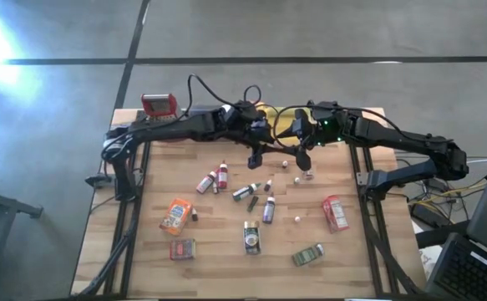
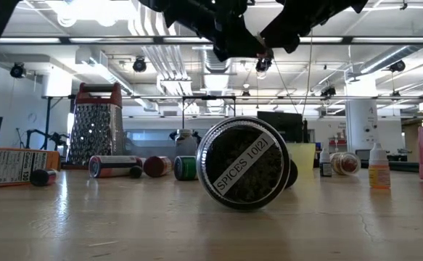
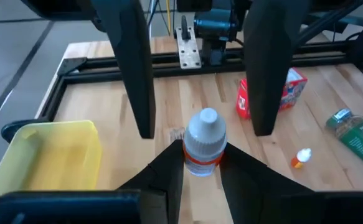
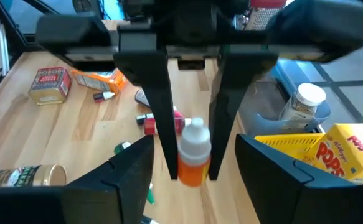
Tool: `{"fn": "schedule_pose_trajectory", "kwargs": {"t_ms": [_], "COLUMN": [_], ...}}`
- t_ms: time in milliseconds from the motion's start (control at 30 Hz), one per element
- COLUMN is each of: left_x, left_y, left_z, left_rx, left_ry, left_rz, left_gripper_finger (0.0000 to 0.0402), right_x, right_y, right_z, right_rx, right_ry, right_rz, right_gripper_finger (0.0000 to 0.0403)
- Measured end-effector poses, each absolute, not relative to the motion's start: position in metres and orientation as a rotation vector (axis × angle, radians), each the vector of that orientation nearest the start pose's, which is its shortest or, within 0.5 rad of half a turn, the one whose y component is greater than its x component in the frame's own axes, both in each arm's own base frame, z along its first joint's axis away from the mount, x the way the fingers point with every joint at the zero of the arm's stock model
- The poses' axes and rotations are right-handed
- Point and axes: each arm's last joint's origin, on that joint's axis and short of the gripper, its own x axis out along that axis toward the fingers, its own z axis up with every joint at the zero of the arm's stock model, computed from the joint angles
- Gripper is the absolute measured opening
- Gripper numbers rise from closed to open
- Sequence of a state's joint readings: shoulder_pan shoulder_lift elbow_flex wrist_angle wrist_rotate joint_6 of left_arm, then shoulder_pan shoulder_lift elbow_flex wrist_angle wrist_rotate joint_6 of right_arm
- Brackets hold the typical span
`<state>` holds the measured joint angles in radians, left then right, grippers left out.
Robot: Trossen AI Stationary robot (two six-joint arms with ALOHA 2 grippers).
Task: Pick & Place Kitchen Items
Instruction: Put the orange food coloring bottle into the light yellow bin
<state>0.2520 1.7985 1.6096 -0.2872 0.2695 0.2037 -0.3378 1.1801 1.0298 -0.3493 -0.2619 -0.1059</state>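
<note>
Starting on the left, the red-topped grater (image 1: 159, 104) stands at the back left corner of the table (image 1: 155, 267). The left wrist view shows a yellow tray (image 3: 50, 155), and I can't see anything in it. The right wrist view shows a grey tray (image 4: 262, 106) with a white-capped jar (image 4: 306, 102) inside. Just beside it is the yellow tray with a yellow box (image 4: 349, 155) in it.

The left gripper (image 3: 200, 171) is up over the back middle of the table. It's pinched tight on a small bottle (image 3: 203, 140) with a white cap and an orange band, held upright off the wood. The right gripper (image 1: 303, 160) faces it with its fingers half open and the same bottle between them. I can't tell if they touch the bottle.

For room, there's bare wood in front of the grater and along the far right side. The red tin (image 1: 182, 248) and the green jar (image 1: 307, 255) both lie close to the front edge.

Here's my count of what's loose on the wood:
- one orange packet (image 1: 176, 215)
- one red tin
- one spice jar (image 1: 251, 237) on its side
- one green jar
- one red packet (image 1: 336, 212)
- a scatter of tiny bottles (image 1: 222, 174) mid-table, maybe eight, though they're too small to be sure
</note>
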Motion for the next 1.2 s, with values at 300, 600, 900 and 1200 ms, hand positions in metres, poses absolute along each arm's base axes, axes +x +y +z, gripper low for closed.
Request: {"fn": "schedule_pose_trajectory", "kwargs": {"t_ms": [300, 600, 900, 1200], "left_x": [0.4082, 0.4083, 0.4082, 0.4081], "left_y": [0.0970, 0.0970, 0.0970, 0.0970], "left_z": [0.3305, 0.3297, 0.3295, 0.3293], "left_rx": [0.056, 0.047, 0.046, 0.048], "left_ry": [0.424, 0.420, 0.422, 0.423], "left_rz": [-0.054, -0.050, -0.050, -0.050], "left_gripper_finger": [0.0101, 0.0101, 0.0101, 0.0101], "right_x": [0.2432, 0.2438, 0.2438, 0.2438], "right_y": [-0.0775, -0.0777, -0.0777, -0.0778], "right_z": [0.3248, 0.3260, 0.3260, 0.3259], "right_rx": [0.025, 0.011, 0.008, 0.009], "right_ry": [0.471, 0.459, 0.459, 0.459], "right_rz": [-0.046, -0.045, -0.044, -0.044], "right_gripper_finger": [0.0190, 0.0151, 0.0105, 0.0063]}}
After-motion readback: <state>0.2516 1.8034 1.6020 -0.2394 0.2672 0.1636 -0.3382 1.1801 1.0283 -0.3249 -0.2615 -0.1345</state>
